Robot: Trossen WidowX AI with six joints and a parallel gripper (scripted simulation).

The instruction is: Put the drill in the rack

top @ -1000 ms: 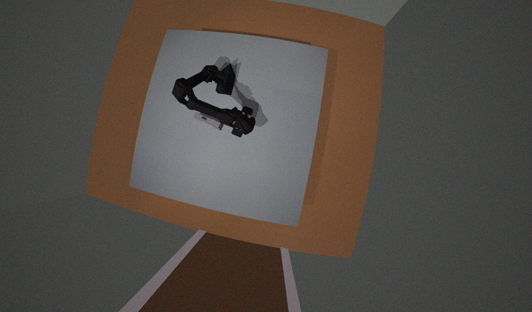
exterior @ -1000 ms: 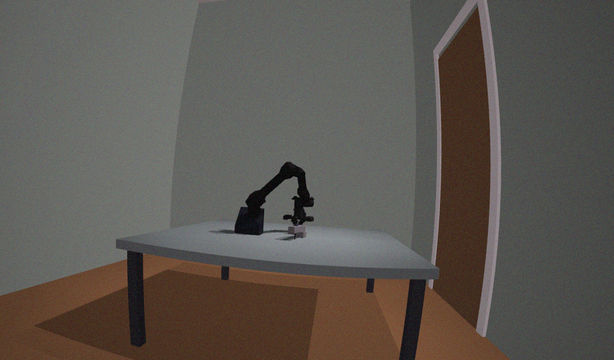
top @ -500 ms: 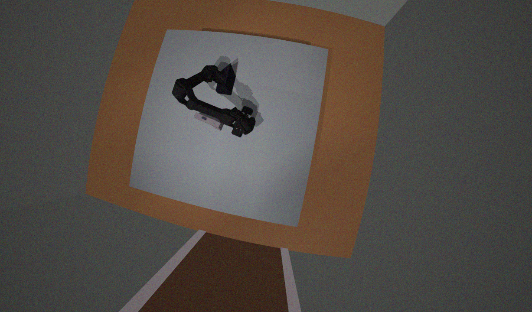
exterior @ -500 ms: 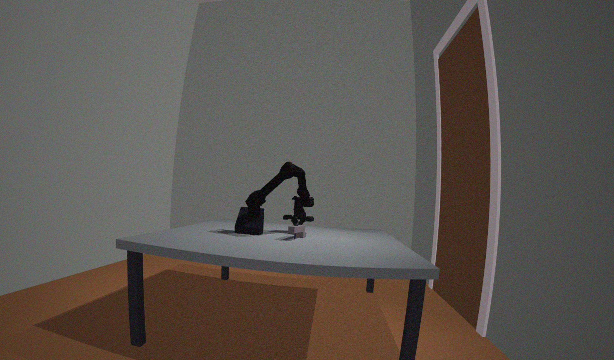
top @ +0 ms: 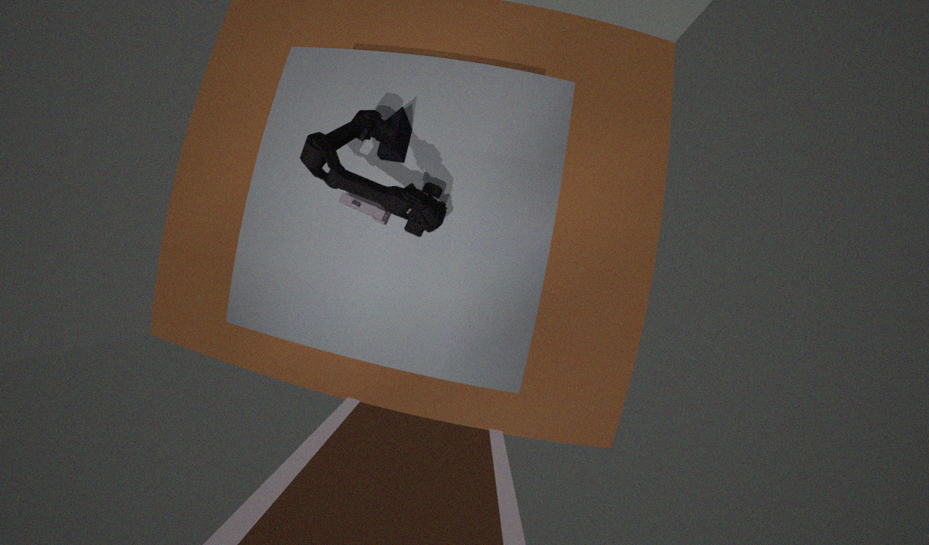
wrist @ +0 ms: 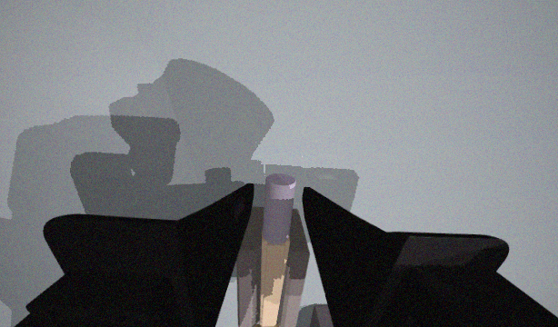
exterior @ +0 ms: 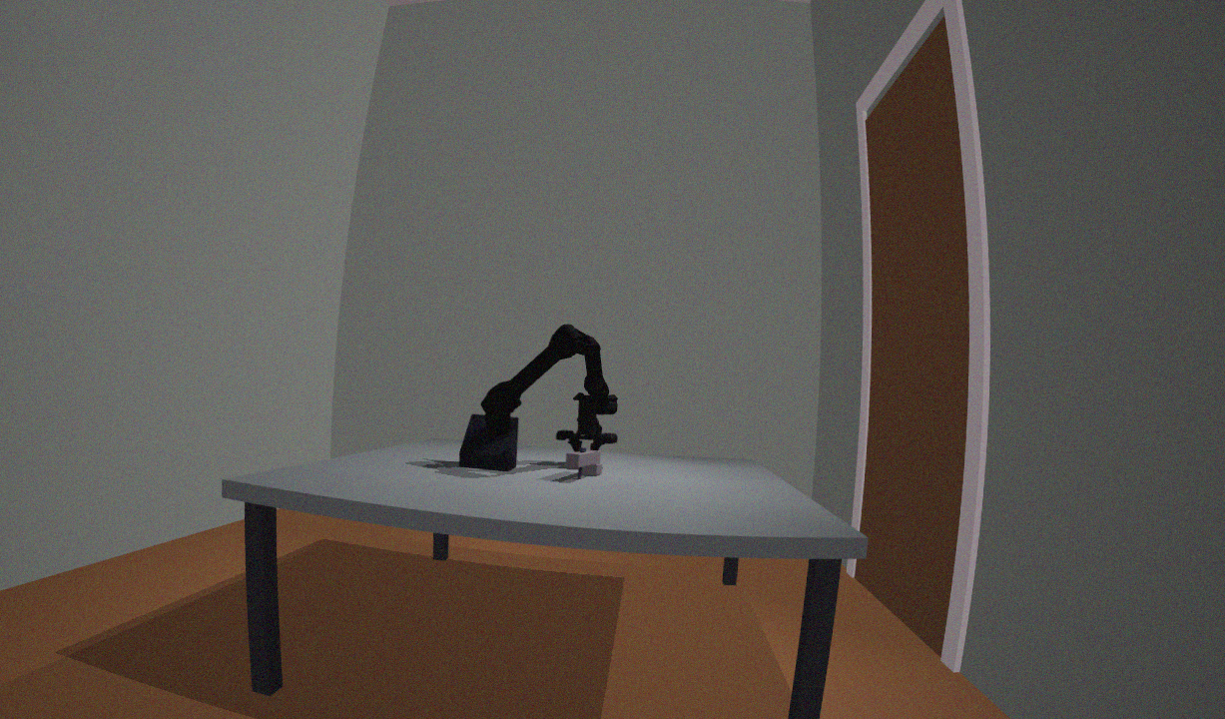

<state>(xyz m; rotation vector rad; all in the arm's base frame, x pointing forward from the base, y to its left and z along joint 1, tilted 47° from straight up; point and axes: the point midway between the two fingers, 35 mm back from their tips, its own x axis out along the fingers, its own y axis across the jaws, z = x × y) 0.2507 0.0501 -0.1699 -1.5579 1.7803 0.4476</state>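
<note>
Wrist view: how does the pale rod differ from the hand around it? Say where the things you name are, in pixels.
- Colour: the rod [wrist: 278,218] is lilac at its end and tan further along; the hand [top: 423,208] [exterior: 586,446] [wrist: 278,191] is black.
- Shape: the rod is one straight, round piece; the hand has two fingers tapering to tips.
- State: the hand is open, a gap showing on either side of the rod's end.
</note>
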